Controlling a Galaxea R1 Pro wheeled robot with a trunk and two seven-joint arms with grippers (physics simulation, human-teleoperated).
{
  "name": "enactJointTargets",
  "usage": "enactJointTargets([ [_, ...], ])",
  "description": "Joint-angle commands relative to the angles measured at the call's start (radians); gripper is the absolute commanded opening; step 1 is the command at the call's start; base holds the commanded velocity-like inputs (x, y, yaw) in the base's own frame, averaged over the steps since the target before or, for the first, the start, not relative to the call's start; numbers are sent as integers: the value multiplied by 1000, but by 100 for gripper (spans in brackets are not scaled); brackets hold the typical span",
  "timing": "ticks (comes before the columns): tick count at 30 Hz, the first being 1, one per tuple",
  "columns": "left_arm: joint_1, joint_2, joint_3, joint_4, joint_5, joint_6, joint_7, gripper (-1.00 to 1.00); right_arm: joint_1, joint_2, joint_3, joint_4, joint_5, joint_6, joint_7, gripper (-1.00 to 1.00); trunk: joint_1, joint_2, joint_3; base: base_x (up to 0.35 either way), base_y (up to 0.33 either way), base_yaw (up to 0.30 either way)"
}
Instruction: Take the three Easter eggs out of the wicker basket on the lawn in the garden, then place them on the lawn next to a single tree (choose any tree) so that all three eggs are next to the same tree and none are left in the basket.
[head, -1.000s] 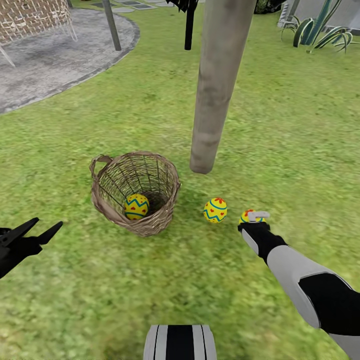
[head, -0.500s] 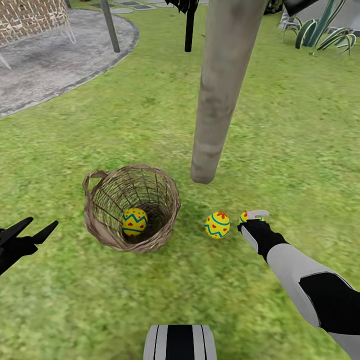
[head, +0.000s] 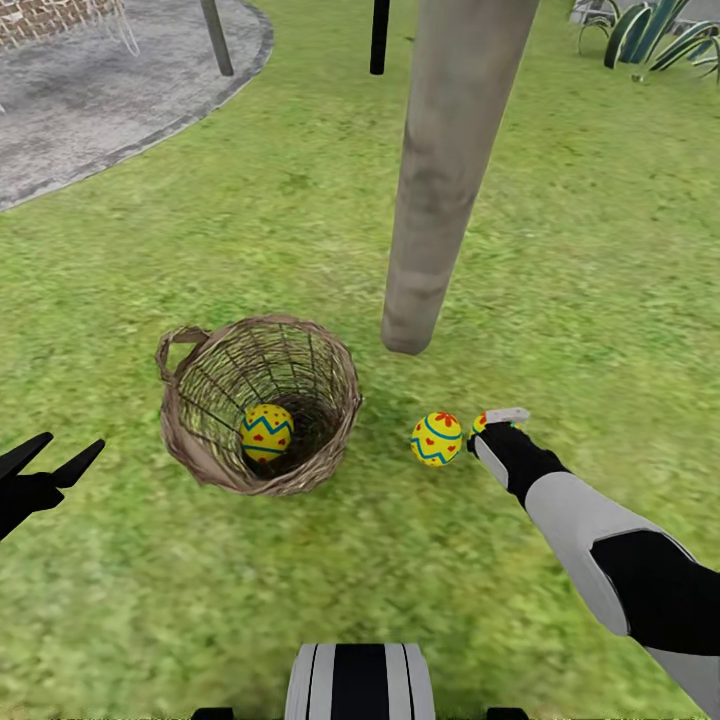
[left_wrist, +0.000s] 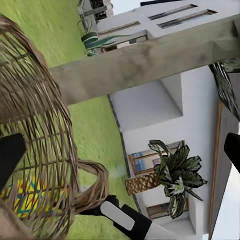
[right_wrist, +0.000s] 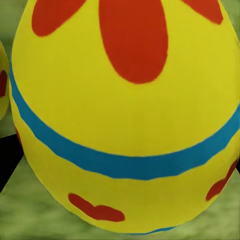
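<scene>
The third small yellow egg with blue zigzag bands and red marks (head: 481, 422) is mostly hidden behind the right gripper (head: 497, 424) in the head view; only a sliver of yellow shows at the gripper's tip, so whether the jaws pinch it or merely stand around it cannot be told. In the right wrist view that egg (right_wrist: 125, 115) looms so close that its edges are cut off, and a slice of another egg (right_wrist: 3, 90) peeks in at the border. The thin grey-beige tree trunk (head: 443, 170) is cut off at the top of the head view.

One egg (head: 266, 432) lies in the bottom of the brown open-weave wicker basket (head: 200, 455), which stands upright on the short green lawn (head: 560, 250) with its round rim facing up. A second egg (head: 437, 439) rests on the grass between the basket and the right gripper, near the trunk's base.

The right arm reaches forward and low, its gripper down at the grass. The left gripper (head: 55, 460) hovers beside the basket, well apart from it, with its black jaws spread. In the left wrist view the basket's weave (left_wrist: 35, 150) stands close, blurred yellow showing through it.
</scene>
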Motion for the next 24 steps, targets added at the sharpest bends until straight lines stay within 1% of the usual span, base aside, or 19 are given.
enactJointTargets([
  [1, 0, 0, 0, 0, 1, 5, -2, 100, -1, 0, 8, -2, -12, 3, -5, -100, 0, 0, -5, 0, 0, 0],
  [4, 0, -1, 0, 0, 1, 5, -2, 100, -1, -2, 7, -4, -10, -1, -5, -100, 2, -1, -16, 0, 0, 0],
  [9, 0, -1, -1, 0, 1, 5, -2, 100, -1, -3, 10, -18, -9, -28, -5, -100, 4, -2, -35, 0, 0, 0],
  [24, 0, 0, 0, 0, 1, 5, -2, 100, -1, -2, 8, -11, -9, -29, -16, -100, 11, -6, -93, 0, 0, 0],
])
